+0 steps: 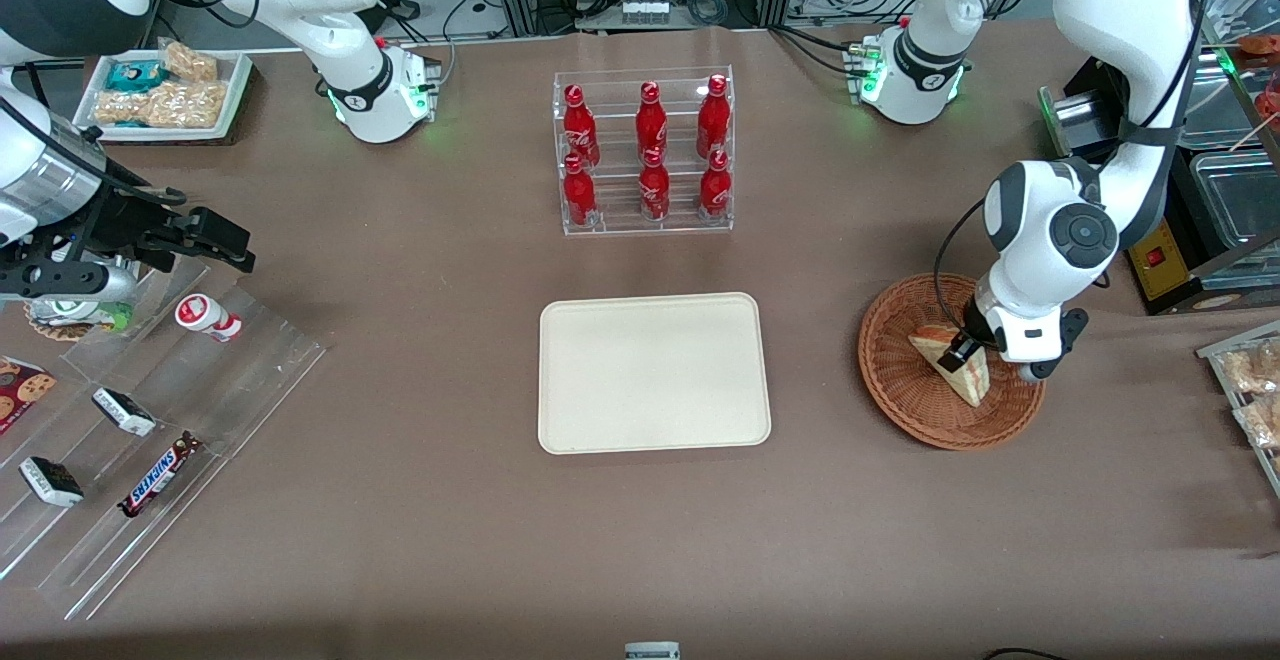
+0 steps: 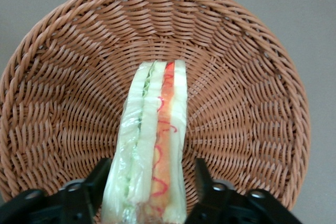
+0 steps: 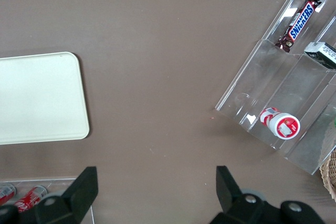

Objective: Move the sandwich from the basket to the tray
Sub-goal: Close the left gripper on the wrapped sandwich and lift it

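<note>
The sandwich (image 1: 950,365) is a pale wedge with green and orange-red filling, wrapped in clear film, lying in the round wicker basket (image 1: 890,380) toward the working arm's end of the table. My left gripper (image 1: 965,350) is down in the basket, open, with one finger on each side of the sandwich. In the left wrist view the sandwich (image 2: 157,129) stands on edge between the black fingers (image 2: 205,174), with a small gap to one of them, and the basket (image 2: 63,77) is all around it. The cream tray (image 1: 650,370) lies bare at the table's middle and also shows in the right wrist view (image 3: 37,98).
A clear rack of red bottles (image 1: 645,150) stands farther from the camera than the tray. A stepped acrylic rack with snack bars (image 1: 150,420) and a white snack tray (image 1: 165,90) lie toward the parked arm's end. Bagged snacks (image 1: 1250,380) and bins (image 1: 1230,190) flank the basket.
</note>
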